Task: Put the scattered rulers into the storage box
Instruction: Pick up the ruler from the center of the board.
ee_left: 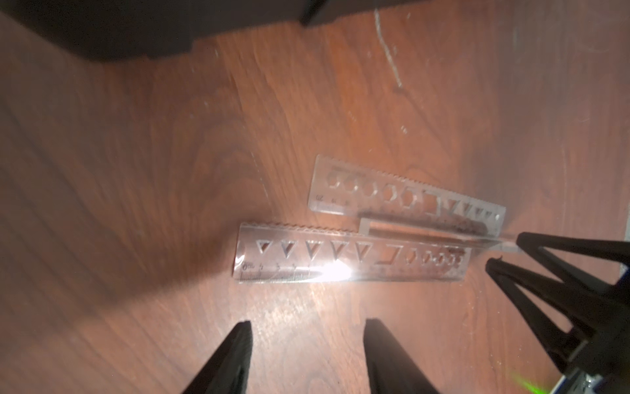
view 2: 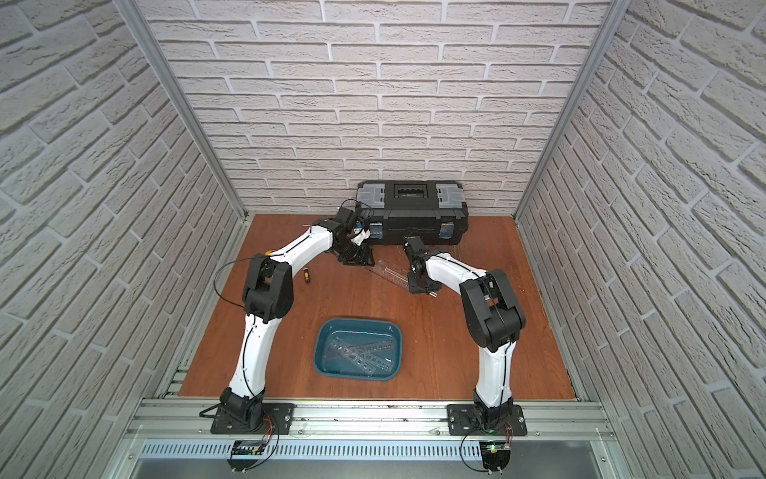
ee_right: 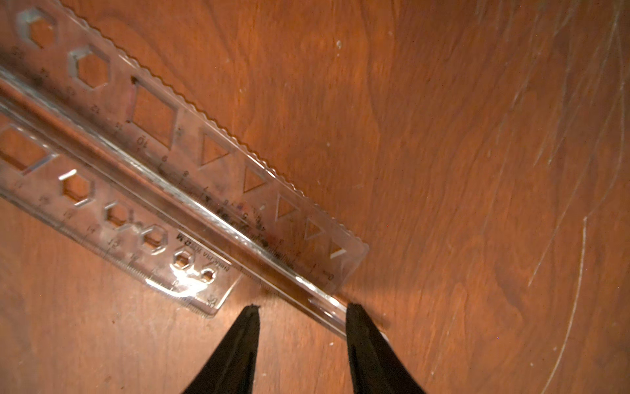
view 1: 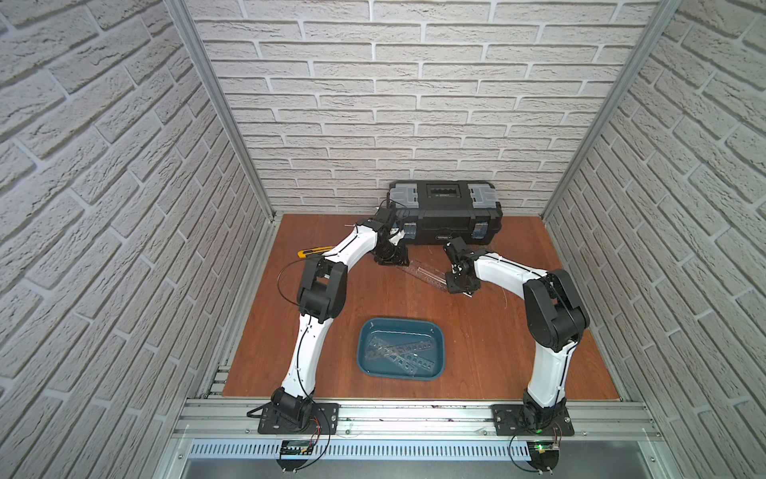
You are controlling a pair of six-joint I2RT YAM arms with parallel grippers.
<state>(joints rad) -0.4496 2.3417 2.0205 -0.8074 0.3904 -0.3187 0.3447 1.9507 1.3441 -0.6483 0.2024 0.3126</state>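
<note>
Rulers (view 1: 427, 275): three lie loose on the table (view 1: 476, 344) in a close bundle between the two grippers. Right gripper (ee_right: 303, 307): jaws apart, fingertips down at the table. The end of the narrow ruler (ee_right: 204, 211) sits between its fingertips, against one finger (ee_right: 358, 327) and clear of the other; nothing is clamped. Ahead of this gripper the narrow ruler runs between two stencil rulers and overlaps the scale edge of the far stencil (ee_right: 211, 150). The near stencil (ee_right: 112, 218) ends just beside the other fingertip without touching it. Left gripper (ee_left: 306, 324): jaws apart, holding nothing. The near stencil lies flat just ahead of its fingertips, crosswise to them and apart from them; the far stencil lies beyond that, with the narrow ruler between the two. The right gripper shows at the far end of the bundle in the left wrist view. Tray (view 1: 400, 320): on the table well behind both grippers, toward the arm bases, roughly midway between the arms. Stored rulers (view 1: 398, 352): several lie crossed inside the tray. Toolbox (view 1: 443, 215): beyond both grippers at the back wall, close to the left gripper. Knife (view 1: 309, 252): outboard of the left gripper, partly hidden by the left arm. Screwdriver (view 2: 306, 275): behind the left gripper, beside the left elbow.
</note>
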